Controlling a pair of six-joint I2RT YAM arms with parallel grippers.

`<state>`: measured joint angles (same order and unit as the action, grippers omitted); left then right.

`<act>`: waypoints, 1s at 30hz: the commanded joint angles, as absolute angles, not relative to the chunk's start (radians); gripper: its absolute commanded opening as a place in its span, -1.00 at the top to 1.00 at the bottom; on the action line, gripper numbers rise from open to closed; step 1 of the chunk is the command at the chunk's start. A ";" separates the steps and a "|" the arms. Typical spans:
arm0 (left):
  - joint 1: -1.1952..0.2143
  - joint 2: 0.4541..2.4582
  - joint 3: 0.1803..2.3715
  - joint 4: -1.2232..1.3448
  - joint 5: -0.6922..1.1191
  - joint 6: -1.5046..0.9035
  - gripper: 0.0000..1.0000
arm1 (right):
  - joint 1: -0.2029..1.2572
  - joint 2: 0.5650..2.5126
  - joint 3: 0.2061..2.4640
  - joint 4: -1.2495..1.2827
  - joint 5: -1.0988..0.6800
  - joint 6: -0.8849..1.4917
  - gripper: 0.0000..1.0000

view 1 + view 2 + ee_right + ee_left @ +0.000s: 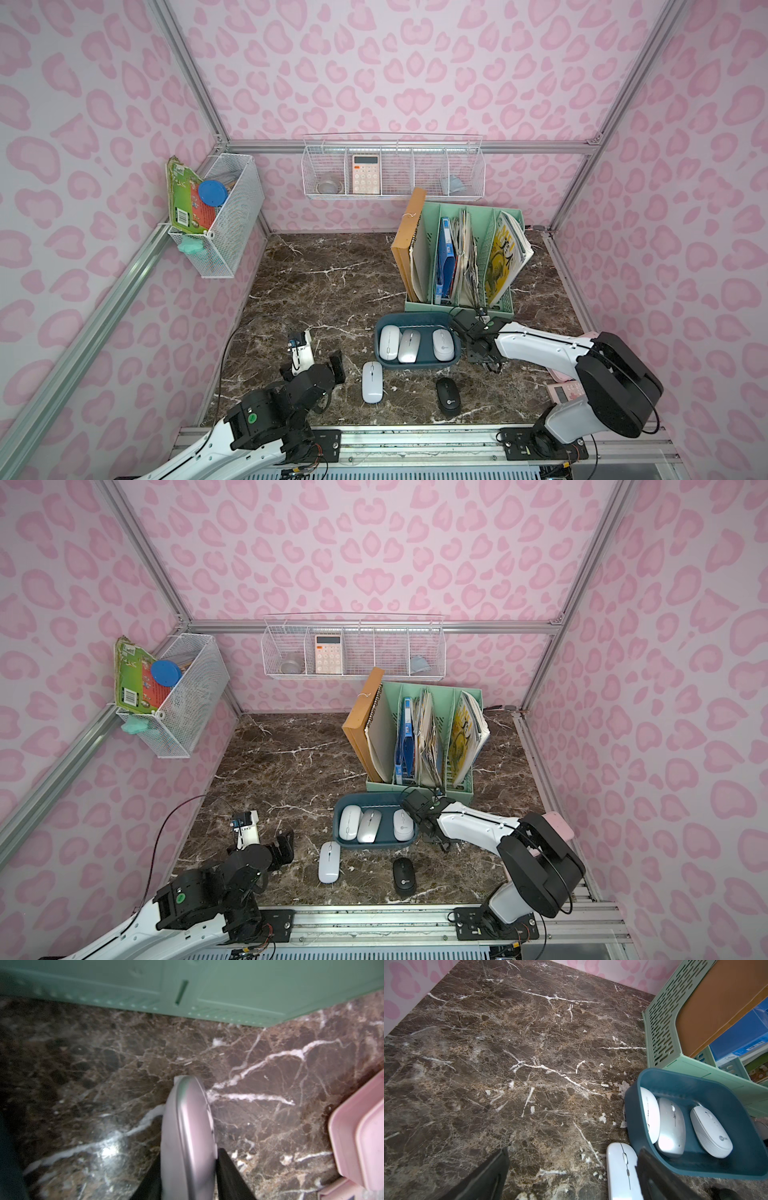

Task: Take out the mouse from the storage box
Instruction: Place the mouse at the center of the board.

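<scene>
The storage box (415, 319) is a dark teal tray in front of the file organiser, and three pale mice (409, 345) lie side by side in it. My right gripper (490, 363) points down at the marble just right of the box. In the right wrist view it (189, 1167) is opening around a pale silver mouse (187, 1126) on edge, both fingers against its sides. My left gripper (320, 357) stands open left of the box, nothing between its fingers (652, 1169). A white mouse (372, 381) and a black mouse (448, 397) lie on the table in front of the box.
The mint-green file organiser (457, 307) full of books stands right behind the box. Pink items (357, 1136) lie at the table's right edge beside the right arm. White wire baskets (392, 166) hang on the back and left walls.
</scene>
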<state>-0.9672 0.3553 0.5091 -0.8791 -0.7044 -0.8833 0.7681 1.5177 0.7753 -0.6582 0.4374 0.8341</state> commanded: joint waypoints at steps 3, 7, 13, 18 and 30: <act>-0.966 0.363 0.514 -0.880 -0.722 -0.883 -0.98 | 0.797 1.525 0.805 -0.667 0.442 0.854 0.13; -0.966 0.368 0.515 -0.880 -0.720 -0.882 -0.98 | 0.811 1.512 0.821 -0.681 0.450 0.856 0.07; -0.966 0.390 0.524 -0.879 -0.714 -0.883 -0.98 | 0.816 1.443 0.826 -0.684 0.442 0.844 -0.08; -0.965 0.447 0.545 -0.877 -0.699 -0.893 -0.98 | 0.817 1.365 0.823 -0.676 0.440 0.819 -0.15; -0.937 0.866 0.720 -0.716 -0.522 -0.869 -0.98 | 0.814 1.108 0.649 -0.479 0.412 0.745 -0.25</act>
